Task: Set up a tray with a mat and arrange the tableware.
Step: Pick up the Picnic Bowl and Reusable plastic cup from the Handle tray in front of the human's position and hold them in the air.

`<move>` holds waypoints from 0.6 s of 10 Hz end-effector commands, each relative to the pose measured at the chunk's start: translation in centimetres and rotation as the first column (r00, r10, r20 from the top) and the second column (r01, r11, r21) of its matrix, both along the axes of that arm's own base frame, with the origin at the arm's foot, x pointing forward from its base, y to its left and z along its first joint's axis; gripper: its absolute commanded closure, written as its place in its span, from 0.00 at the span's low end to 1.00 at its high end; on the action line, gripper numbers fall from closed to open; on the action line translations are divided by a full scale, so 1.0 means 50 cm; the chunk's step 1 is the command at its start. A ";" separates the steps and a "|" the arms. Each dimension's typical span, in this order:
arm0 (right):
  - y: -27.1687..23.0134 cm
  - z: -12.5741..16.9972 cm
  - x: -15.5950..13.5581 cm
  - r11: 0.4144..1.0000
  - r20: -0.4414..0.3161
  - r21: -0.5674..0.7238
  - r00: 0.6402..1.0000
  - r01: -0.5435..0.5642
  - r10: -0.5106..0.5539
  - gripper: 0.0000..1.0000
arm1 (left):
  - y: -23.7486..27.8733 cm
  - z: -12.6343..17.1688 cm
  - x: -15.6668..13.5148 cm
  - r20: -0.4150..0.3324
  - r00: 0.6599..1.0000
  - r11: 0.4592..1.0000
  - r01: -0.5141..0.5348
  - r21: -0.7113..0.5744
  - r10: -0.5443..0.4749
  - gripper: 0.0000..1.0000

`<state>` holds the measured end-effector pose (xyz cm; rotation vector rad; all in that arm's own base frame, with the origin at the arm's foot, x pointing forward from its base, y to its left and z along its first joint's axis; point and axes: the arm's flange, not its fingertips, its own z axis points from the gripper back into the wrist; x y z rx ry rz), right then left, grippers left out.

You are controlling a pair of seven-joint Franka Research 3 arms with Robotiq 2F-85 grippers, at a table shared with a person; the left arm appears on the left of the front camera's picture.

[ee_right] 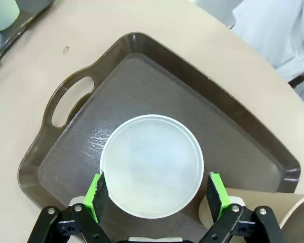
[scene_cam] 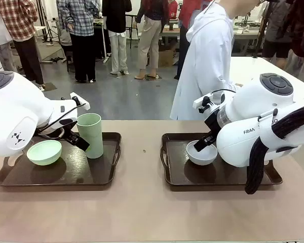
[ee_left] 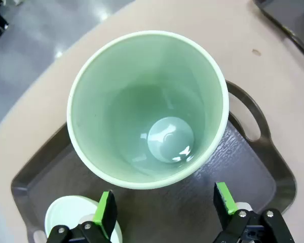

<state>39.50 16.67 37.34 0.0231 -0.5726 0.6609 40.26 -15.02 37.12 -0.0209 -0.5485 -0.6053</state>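
A: Now, in the front view, what could be upset?
B: The pale green tumbler (scene_cam: 90, 134) is stood upright on the left tray (scene_cam: 99, 172), with the mint bowl (scene_cam: 44, 152) at its 9 o'clock, near but apart. The left gripper (scene_cam: 77, 137) is held low at the tumbler's 8 o'clock, jaws apart. Since the tumbler is tall, it could be tipped by a sideways nudge and the bowl struck. On the right tray (scene_cam: 223, 174) the greyish white bowl (scene_cam: 201, 153) is set toward the 9 o'clock side, under the right gripper (scene_cam: 206, 140).
A: And from the left wrist?
B: The tumbler is looked into from above. The left pads (ee_left: 107, 211) are spread at 6 o'clock, just short of its rim. Whether it is touched cannot be told.
A: The right wrist?
B: The bowl is straddled by the right pads (ee_right: 215, 188), spread wide with little room spared. Its rim could be caught, and the bowl dragged or flipped, if the arm were lifted off-line.
A: The count?
B: Two trays, two bowls and one tumbler are counted. A tan curved edge (ee_right: 263, 210) at 5 o'clock is too little seen to be named.
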 end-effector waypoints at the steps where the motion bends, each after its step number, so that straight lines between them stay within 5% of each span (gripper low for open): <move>1: 0.000 0.000 0.000 1.000 0.000 0.000 1.000 0.000 0.000 0.00 | 0.000 0.000 0.000 0.000 1.000 1.000 0.000 0.000 0.000 0.00; 6: 0.000 0.000 0.000 1.000 0.000 0.000 1.000 0.000 0.000 0.00 | 0.000 0.000 0.000 0.000 1.000 1.000 0.000 0.000 0.000 0.00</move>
